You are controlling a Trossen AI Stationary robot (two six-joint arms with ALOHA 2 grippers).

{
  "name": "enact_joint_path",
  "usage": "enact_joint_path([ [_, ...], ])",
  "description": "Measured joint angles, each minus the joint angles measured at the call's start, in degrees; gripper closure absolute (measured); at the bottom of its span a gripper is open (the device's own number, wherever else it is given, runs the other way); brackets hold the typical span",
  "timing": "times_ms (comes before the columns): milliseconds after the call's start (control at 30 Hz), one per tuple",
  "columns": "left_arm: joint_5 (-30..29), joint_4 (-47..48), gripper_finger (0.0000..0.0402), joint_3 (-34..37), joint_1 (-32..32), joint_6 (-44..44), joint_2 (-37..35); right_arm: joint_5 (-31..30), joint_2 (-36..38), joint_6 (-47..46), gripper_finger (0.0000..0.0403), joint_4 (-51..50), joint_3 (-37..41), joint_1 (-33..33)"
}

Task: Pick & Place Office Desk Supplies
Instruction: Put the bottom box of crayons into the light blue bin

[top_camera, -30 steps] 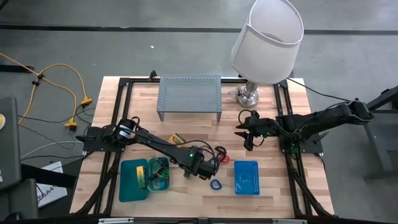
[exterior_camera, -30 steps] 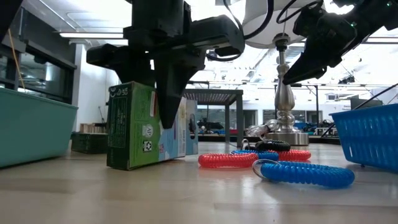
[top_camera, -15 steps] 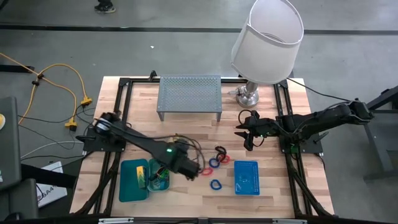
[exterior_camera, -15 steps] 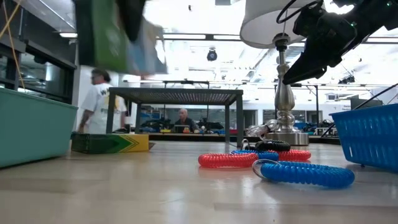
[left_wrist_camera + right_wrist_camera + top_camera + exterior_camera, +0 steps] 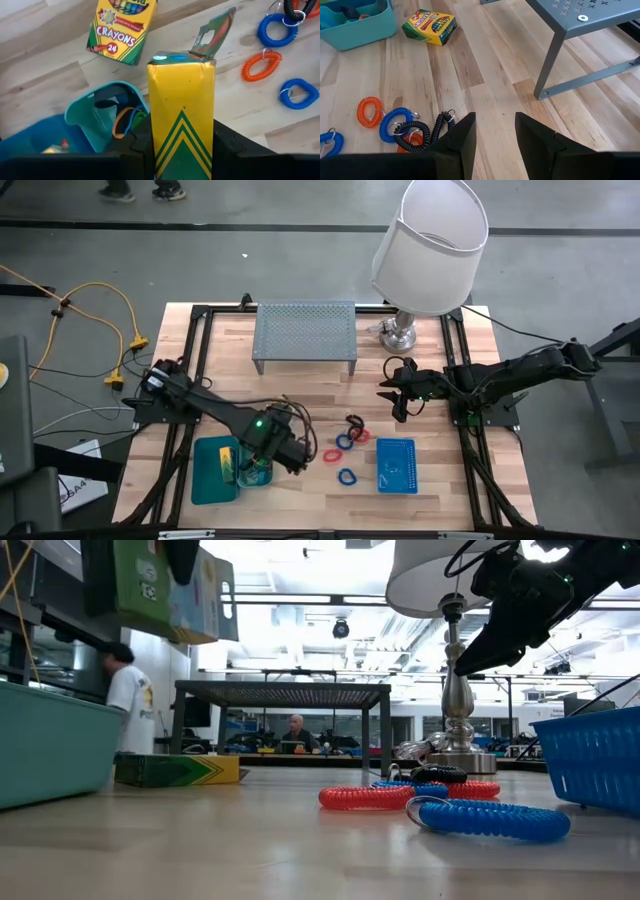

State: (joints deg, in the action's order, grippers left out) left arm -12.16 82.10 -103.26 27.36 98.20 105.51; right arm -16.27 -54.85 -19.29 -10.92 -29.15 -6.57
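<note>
We count two crayon boxes: one lies flat on the desk [image 5: 430,480] [image 5: 121,27] near the centre; the other, the held crayon box [image 5: 181,107], stands upright, clamped in the left claw [image 5: 181,150] above the small teal tray [image 5: 107,107] near the desk's front-left corner. That tray holds band loops; the larger teal tray [image 5: 214,470] beside it holds a small yellow item. Six band loops [image 5: 347,442] lie grouped left of the blue mesh basket [image 5: 397,466], whose contents we cannot tell. The right claw [image 5: 494,135] hovers with its fingers parted and nothing between them, between the lamp [image 5: 428,245] and the loops.
</note>
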Motion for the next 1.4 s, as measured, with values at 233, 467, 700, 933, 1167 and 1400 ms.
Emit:
enact_joint_path([
  [233,0.43,2.52,0.0293,0.0,4.03,9.97,-0.1,0.0,0.0,0.0,0.0279,0.0,0.0,-0.01],
  [467,0.45,8.21,0.0293,0.0,13.26,26.56,-1.38,0.0,0.0,0.0,0.0279,0.02,0.0,0.01],
  [700,0.78,7.92,0.0293,1.7,24.63,44.88,-1.64,0.02,0.0,0.0,0.0279,0.02,0.0,-0.01],
  [933,1.76,7.94,0.0293,3.71,32.77,54.69,-1.64,0.0,0.0,0.0,0.0279,0.01,0.0,-0.01],
  [1167,-0.1,7.93,0.0293,4.71,34.74,55.02,-1.62,0.0,0.0,0.0,0.0279,0.02,0.0,0.0],
  [1400,-1.51,7.87,0.0293,5.06,35.87,56.38,-1.69,0.0,0.0,0.0,0.0279,0.0,0.0,0.01],
])
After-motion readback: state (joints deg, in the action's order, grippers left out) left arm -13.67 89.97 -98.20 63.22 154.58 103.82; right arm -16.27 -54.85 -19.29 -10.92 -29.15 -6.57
